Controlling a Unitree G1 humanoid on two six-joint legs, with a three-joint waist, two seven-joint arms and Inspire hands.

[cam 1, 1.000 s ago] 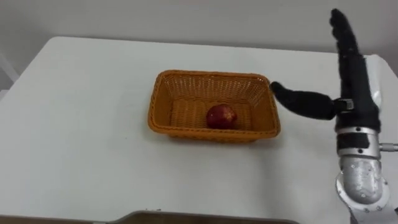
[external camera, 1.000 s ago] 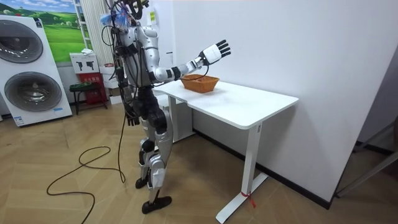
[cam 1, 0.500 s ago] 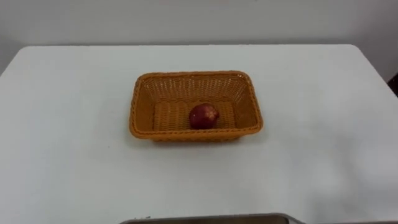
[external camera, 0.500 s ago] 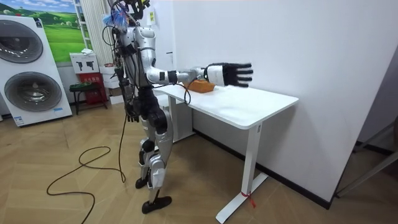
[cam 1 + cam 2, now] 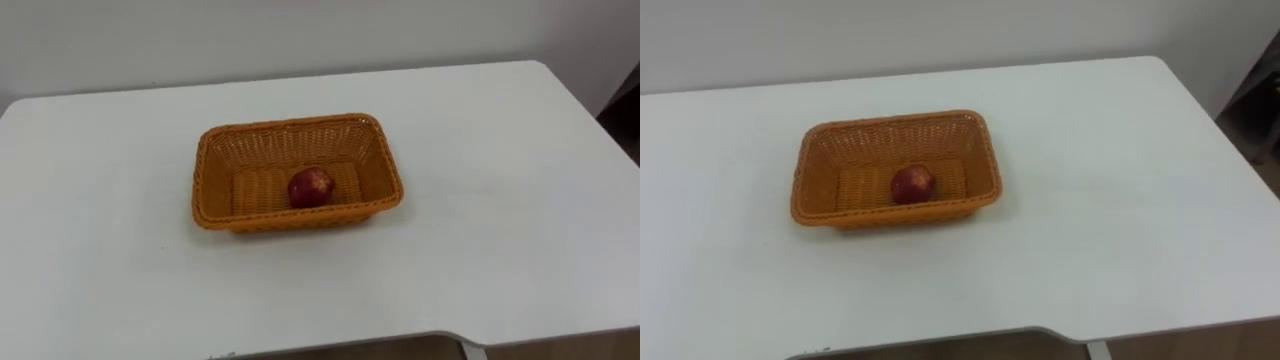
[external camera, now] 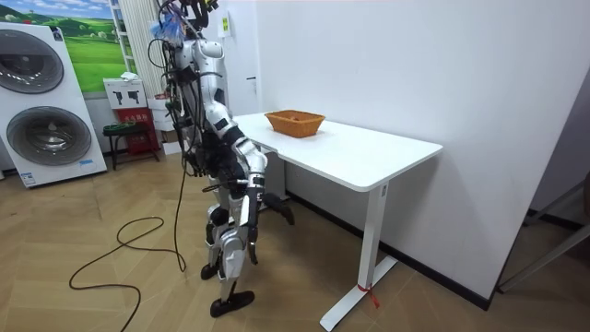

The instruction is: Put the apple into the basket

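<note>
A red apple (image 5: 311,187) lies on the floor of a shallow, rectangular, orange wicker basket (image 5: 214,160), close to the basket's long wall nearest the robot and a little to the right of its middle. Nothing else is in the basket. The basket sits flat on a white table (image 5: 500,200), somewhat left of centre in the head camera's view, with bare tabletop on every side of it. In the room view the robot stands upright on a wooden floor at the end of the table that carries the basket, its body just short of the edge. Its right hand (image 6: 279,208) hangs below the level of the tabletop, beside the hip and well apart from the apple; it looks too small there to tell how far its fingers are spread. Its left hand (image 6: 193,171) hangs at its other side, on the room view's left, and its fingers cannot be made out either. Behind the robot stand two stacked washing machines (image 6: 41,101).
</note>
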